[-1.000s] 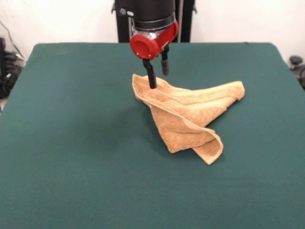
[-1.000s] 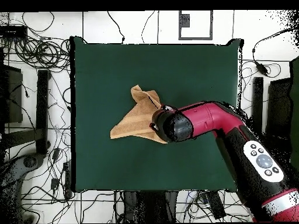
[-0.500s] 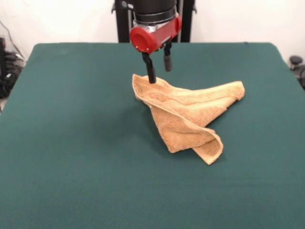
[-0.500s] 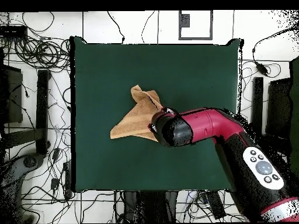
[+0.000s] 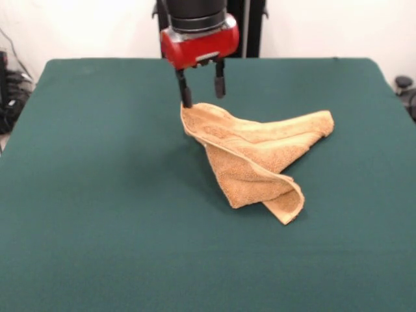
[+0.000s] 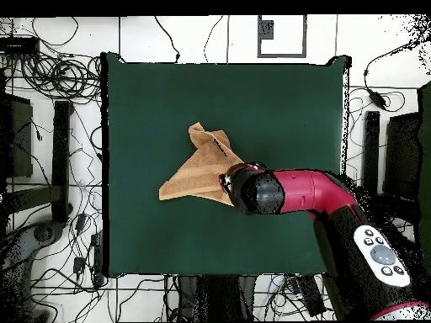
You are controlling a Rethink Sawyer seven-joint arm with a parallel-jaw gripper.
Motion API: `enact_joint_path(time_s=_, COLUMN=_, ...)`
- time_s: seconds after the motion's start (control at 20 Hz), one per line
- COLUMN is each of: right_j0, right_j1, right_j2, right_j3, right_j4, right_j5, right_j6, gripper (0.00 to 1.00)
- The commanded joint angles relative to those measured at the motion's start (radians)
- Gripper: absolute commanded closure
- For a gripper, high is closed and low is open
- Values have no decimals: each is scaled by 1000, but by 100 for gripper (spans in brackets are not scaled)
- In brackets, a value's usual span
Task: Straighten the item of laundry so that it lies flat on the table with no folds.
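The tan-orange towel [image 5: 257,156] lies folded and crumpled near the middle of the dark green table [image 5: 97,195], with overlapping layers and a rolled flap at its near corner. In the overhead view the towel [image 6: 198,168] is a rough triangle. My gripper [image 5: 200,91] hangs open and empty just above the towel's far-left corner, its two black fingers apart and clear of the cloth. In the overhead view the arm's red and black head [image 6: 252,189] covers the gripper and the towel's corner nearest the robot. No white label shows on the towel.
The robot's black pedestal [image 5: 253,29] stands behind the table's far edge. Cables and dark equipment [image 6: 50,168] lie on the floor around the table. The green cloth is bare on all sides of the towel.
My gripper has shifted slightly left in the front view, turning a little. The towel has kept its shape.
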Motion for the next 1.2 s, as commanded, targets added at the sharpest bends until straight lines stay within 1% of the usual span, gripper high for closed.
enact_joint_path(time_s=0.05, right_j0=47, right_j1=-1, right_j2=-154, right_j3=73, right_j4=108, right_j5=-116, right_j6=404, gripper=0)
enact_joint_path(time_s=0.3, right_j0=67, right_j1=-35, right_j2=-219, right_j3=151, right_j4=192, right_j5=-186, right_j6=527, gripper=0)
enact_joint_path(time_s=0.5, right_j0=121, right_j1=-49, right_j2=-317, right_j3=192, right_j4=254, right_j5=-274, right_j6=650, gripper=0)
enact_joint_path(time_s=0.7, right_j0=160, right_j1=-66, right_j2=-391, right_j3=252, right_j4=337, right_j5=-335, right_j6=735, gripper=0)
enact_joint_path(time_s=0.8, right_j0=197, right_j1=-74, right_j2=-439, right_j3=259, right_j4=355, right_j5=-350, right_j6=755, gripper=0)
enact_joint_path(time_s=0.9, right_j0=223, right_j1=-73, right_j2=-467, right_j3=258, right_j4=371, right_j5=-354, right_j6=760, gripper=0)
enact_joint_path(time_s=0.95, right_j0=224, right_j1=-68, right_j2=-461, right_j3=255, right_j4=385, right_j5=-348, right_j6=758, gripper=0)
enact_joint_path(time_s=1.2, right_j0=240, right_j1=-62, right_j2=-465, right_j3=254, right_j4=398, right_j5=-360, right_j6=747, gripper=0)
